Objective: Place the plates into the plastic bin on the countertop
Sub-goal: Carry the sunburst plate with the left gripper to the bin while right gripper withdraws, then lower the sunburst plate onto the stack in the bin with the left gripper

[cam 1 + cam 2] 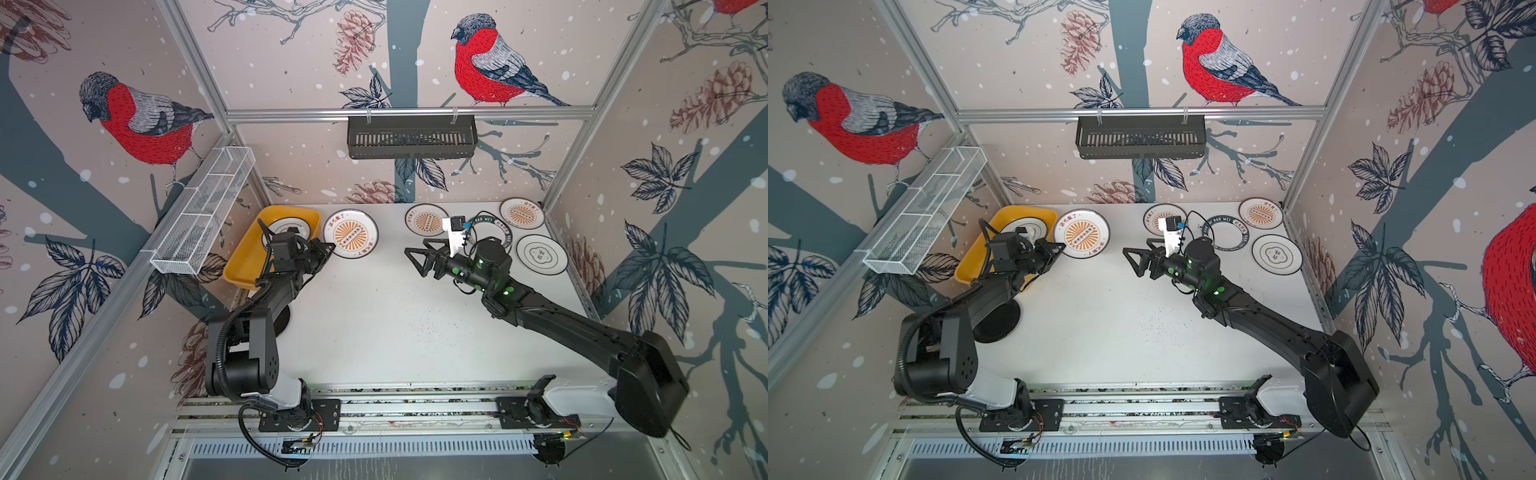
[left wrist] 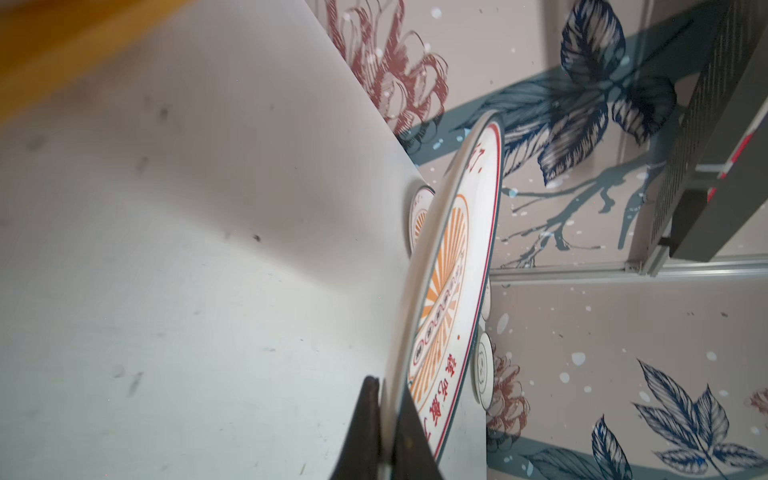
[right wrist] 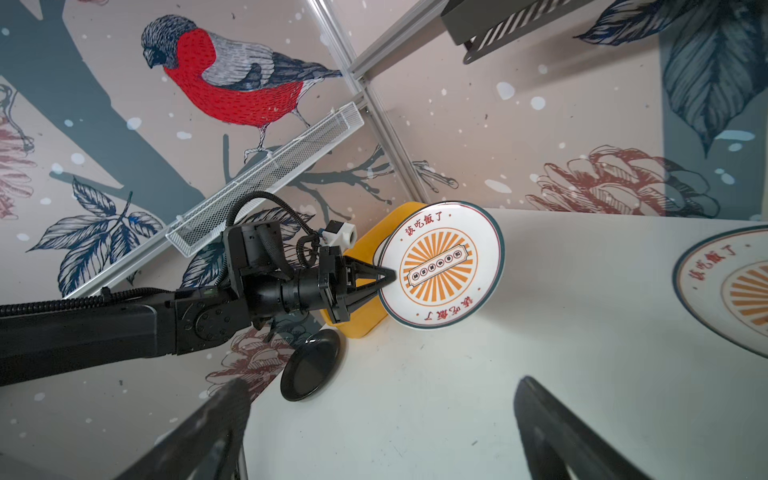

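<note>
My left gripper (image 1: 330,249) (image 2: 384,399) is shut on the rim of a white sunburst plate (image 1: 351,233) (image 2: 449,291) (image 3: 440,266). The plate is tilted up beside the yellow plastic bin (image 1: 245,257) (image 3: 365,324). A thin-rimmed plate (image 1: 286,228) lies in the bin. My right gripper (image 1: 415,262) (image 3: 380,386) hangs open over the middle of the countertop (image 1: 374,316), holding nothing. Behind it lie a sunburst plate (image 1: 426,220), a dark-ringed plate (image 1: 494,232), another sunburst plate (image 1: 521,212) and an emblem plate (image 1: 541,254). A black plate (image 1: 282,322) (image 3: 309,365) sits under my left arm.
A white wire-mesh basket (image 1: 203,212) hangs on the left wall above the bin. A black slotted rack (image 1: 411,137) hangs on the back rail. Aluminium rails frame the countertop, and walls close it in on three sides.
</note>
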Action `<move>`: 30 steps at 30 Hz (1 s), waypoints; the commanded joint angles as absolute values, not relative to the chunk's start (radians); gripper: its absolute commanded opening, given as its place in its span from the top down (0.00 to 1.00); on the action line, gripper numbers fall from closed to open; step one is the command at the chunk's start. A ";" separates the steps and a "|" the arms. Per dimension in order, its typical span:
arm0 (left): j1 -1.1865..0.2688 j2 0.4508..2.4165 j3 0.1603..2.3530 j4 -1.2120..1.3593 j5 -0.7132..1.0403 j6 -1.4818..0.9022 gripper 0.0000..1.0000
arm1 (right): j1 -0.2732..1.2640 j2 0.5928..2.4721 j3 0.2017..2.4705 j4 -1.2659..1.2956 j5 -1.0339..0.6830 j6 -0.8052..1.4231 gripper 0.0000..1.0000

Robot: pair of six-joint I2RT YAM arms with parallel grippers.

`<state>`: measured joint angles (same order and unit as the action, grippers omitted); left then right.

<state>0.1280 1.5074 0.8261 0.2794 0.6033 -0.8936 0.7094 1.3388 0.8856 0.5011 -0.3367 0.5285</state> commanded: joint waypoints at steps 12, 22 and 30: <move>0.412 1.593 0.812 0.465 0.607 -1.009 0.98 | 0.832 1.506 1.082 0.396 -0.347 0.395 0.01; 0.506 1.721 0.857 0.541 0.578 -1.071 0.98 | 0.844 1.503 1.092 0.387 -0.240 0.391 0.00; 0.518 1.830 0.941 0.550 0.532 -1.100 0.97 | 0.845 1.494 1.100 0.357 -0.189 0.390 0.00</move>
<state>0.5148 1.8053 0.9165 0.4671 0.5510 -1.0721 0.8417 1.5036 1.0912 0.3565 -0.2260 0.4076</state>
